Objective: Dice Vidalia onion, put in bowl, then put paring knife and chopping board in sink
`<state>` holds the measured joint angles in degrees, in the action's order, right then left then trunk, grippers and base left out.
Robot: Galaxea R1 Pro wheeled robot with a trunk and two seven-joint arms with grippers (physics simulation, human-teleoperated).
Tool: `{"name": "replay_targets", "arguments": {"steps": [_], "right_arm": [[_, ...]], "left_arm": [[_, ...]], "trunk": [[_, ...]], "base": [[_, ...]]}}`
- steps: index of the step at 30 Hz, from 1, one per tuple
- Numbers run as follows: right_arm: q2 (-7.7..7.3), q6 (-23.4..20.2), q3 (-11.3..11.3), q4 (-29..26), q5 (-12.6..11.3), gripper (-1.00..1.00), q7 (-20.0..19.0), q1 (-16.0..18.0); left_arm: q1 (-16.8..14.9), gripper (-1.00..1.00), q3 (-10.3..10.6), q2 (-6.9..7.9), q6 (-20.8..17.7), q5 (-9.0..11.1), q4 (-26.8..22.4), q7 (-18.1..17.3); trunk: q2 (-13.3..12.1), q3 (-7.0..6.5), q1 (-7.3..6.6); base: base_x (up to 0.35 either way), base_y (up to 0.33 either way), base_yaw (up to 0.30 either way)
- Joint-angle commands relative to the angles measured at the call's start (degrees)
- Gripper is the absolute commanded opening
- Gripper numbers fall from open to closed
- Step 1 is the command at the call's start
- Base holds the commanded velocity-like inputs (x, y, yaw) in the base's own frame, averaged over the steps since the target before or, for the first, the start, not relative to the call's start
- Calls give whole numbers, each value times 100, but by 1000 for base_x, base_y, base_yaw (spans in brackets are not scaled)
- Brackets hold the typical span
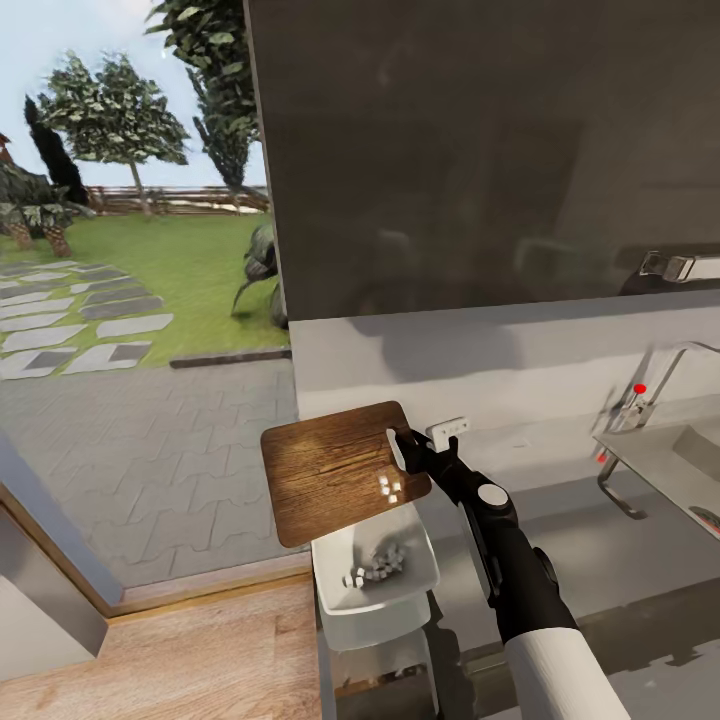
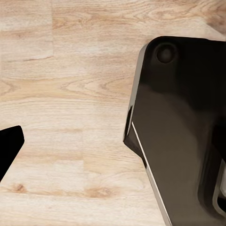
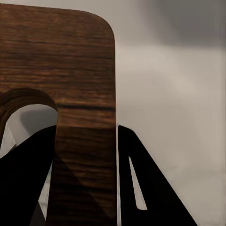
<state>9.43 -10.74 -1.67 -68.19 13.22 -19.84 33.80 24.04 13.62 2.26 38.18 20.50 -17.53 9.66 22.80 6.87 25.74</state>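
The right end effector (image 1: 403, 447) is clamped on the handle end of the chopping board (image 1: 335, 470), holding it tilted in the air above the white bowl (image 1: 372, 578) on the desk (image 1: 600, 560). A few pale onion pieces (image 1: 389, 487) cling to the board and more lie in the bowl (the sink (image 1: 680, 465) sits well off to the right). The left wrist view shows wood floor (image 2: 70, 94) and two dark fingertips wide apart, so the left end effector is open and empty.

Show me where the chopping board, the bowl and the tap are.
chopping board (image 1: 330, 480), head view, middle of its wood face.
bowl (image 1: 385, 612), head view, its near white wall.
tap (image 1: 672, 360), head view, its curved chrome neck.
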Motion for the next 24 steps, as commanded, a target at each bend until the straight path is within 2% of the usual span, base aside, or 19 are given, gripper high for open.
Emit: {"name": "replay_targets", "arguments": {"steps": [1, 24], "right_arm": [[7, -25, -18, -10, 41, -100, -46, 4], [8, -25, -18, -10, 49, -100, -46, 4]], "left_arm": [[1, 100, 49, 5, 5, 23, -14, 45], [0, 100, 46, 6, 5, 24, -14, 45]], "trunk": [[12, 11, 4], [12, 11, 4]], "base": [[0, 0, 0], [0, 0, 0]]}}
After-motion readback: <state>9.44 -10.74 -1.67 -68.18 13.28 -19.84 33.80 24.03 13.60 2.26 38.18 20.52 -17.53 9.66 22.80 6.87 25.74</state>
